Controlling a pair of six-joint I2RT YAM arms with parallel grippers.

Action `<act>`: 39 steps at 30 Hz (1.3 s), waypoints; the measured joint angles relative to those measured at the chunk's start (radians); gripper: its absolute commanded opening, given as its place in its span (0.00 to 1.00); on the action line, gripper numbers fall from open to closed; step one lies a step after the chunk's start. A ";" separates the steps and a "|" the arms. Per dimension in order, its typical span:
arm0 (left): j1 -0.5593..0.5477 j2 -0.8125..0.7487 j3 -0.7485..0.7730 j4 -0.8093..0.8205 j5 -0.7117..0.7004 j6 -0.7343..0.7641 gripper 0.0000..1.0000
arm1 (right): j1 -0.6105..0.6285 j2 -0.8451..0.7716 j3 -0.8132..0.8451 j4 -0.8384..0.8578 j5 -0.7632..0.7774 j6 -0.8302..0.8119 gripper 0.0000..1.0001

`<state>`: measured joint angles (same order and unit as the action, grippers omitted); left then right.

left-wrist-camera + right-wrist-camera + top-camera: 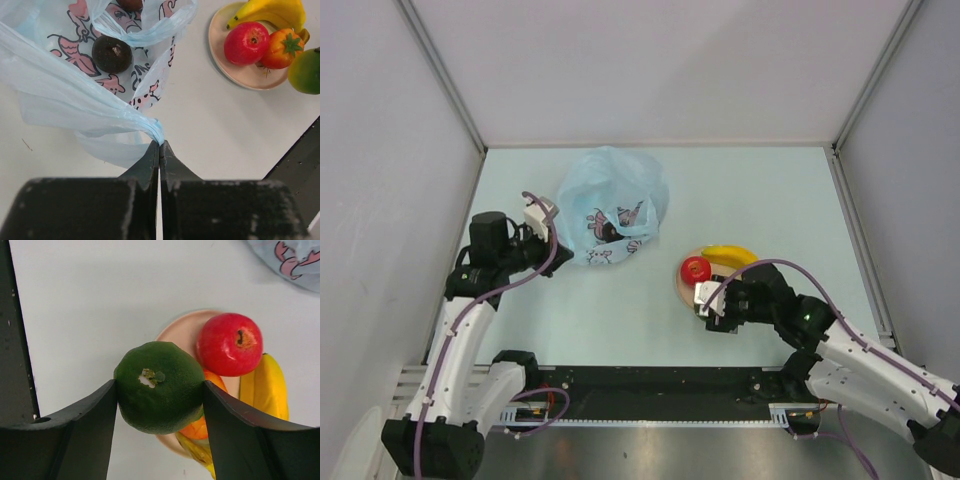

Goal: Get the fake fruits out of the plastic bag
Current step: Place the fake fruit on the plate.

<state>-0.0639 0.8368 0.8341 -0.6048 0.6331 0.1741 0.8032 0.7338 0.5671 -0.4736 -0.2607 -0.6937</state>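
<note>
Out over the table, the right gripper [160, 390] has its fingers pressed against both sides of the green fruit [159, 385], holding it at the edge of the beige plate [176, 330]. On the plate the red apple [229, 344], banana [270, 390] and orange fruit [197, 427] lie touching. Farther back on the left, the left gripper [159, 150] is pinched tight on a gathered fold of the plastic bag [65, 95], which sits on the table [620, 320] apart from the plate, with a dark purple fruit [111, 53] lying inside its open mouth.
</note>
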 measured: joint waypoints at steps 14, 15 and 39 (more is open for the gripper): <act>0.051 0.063 0.013 0.050 0.003 -0.026 0.00 | -0.203 0.054 -0.101 0.048 -0.123 -0.149 0.51; 0.052 0.066 0.013 0.055 0.004 -0.027 0.00 | -0.222 0.057 -0.105 0.052 -0.131 -0.159 0.51; 0.092 0.046 -0.005 0.072 0.008 -0.028 0.00 | -0.343 -0.030 -0.146 0.032 -0.185 -0.196 1.00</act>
<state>0.0280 0.8829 0.8295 -0.5327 0.6411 0.1459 0.4606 0.7040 0.4206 -0.4416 -0.4458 -0.8894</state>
